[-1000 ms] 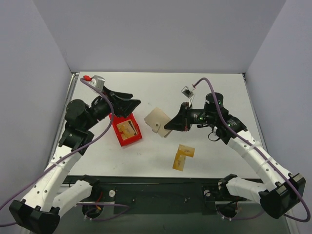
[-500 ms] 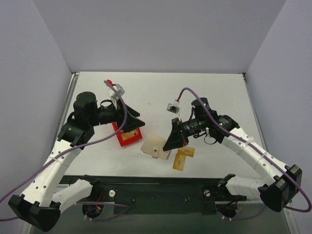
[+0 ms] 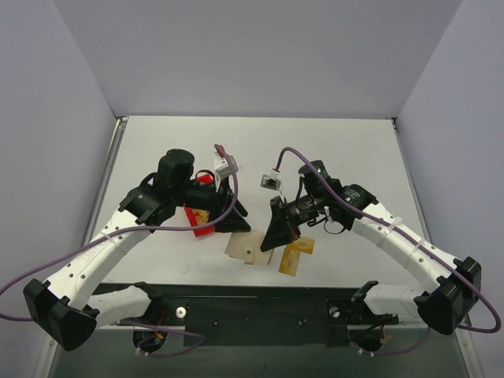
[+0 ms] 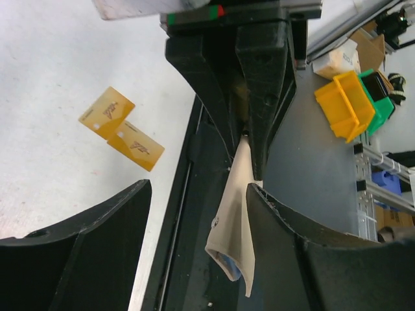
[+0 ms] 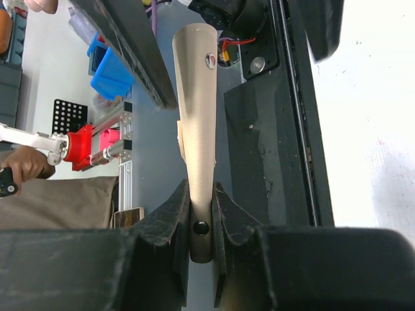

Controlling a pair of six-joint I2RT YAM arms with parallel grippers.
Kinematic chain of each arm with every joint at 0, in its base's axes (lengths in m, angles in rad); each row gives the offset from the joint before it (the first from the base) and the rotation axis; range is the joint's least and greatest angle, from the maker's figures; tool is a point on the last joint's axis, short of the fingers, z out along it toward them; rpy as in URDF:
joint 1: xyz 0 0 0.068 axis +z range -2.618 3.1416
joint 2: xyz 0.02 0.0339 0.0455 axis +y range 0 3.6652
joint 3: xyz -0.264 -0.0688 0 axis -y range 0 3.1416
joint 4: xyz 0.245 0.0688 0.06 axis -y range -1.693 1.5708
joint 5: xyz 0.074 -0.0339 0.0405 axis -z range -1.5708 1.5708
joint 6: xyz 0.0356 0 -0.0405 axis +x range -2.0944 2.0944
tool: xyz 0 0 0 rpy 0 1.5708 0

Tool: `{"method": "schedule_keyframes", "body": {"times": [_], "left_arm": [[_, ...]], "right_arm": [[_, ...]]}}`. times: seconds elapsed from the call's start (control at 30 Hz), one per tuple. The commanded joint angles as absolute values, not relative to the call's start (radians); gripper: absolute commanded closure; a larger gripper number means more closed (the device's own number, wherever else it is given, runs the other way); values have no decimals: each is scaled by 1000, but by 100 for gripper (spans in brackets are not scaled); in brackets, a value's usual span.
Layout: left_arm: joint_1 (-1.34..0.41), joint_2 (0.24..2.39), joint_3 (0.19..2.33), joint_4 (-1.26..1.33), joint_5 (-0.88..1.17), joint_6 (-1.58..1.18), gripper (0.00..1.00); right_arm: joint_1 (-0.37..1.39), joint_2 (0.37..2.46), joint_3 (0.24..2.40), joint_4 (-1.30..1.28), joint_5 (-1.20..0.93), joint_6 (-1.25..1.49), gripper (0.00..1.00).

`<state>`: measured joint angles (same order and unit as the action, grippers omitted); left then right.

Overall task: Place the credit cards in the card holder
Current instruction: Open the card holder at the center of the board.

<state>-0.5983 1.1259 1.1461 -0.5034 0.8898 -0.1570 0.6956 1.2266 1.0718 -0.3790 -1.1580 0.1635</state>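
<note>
Card holder, one: is pinched at its edge by the right gripper. Credit cards, two: are laid overlapping on the table, just beside that gripper. Left gripper: is spread wide, near the holder.

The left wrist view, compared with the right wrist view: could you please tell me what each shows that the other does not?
Only the left wrist view shows the two credit cards lying on the table. Only the right wrist view shows the round stud near the card holder's far end. Both show the card holder edge-on, clamped in the right gripper.
</note>
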Motion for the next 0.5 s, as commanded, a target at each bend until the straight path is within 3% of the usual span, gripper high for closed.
{"method": "schedule_keyframes", "body": {"times": [0.0, 0.17, 0.3, 0.47], "left_arm": [[-640, 1144, 1180, -542, 923, -106, 31], [-666, 1161, 1174, -528, 994, -106, 43], [-670, 1146, 1167, -517, 1038, -104, 60], [-672, 1143, 1161, -518, 1068, -106, 76]], "right_arm": [[703, 1203, 1114, -379, -1196, 129, 100], [703, 1198, 1115, -383, -1192, 127, 100], [703, 1189, 1112, -390, -1184, 117, 100], [703, 1180, 1120, -396, -1164, 103, 100]]}}
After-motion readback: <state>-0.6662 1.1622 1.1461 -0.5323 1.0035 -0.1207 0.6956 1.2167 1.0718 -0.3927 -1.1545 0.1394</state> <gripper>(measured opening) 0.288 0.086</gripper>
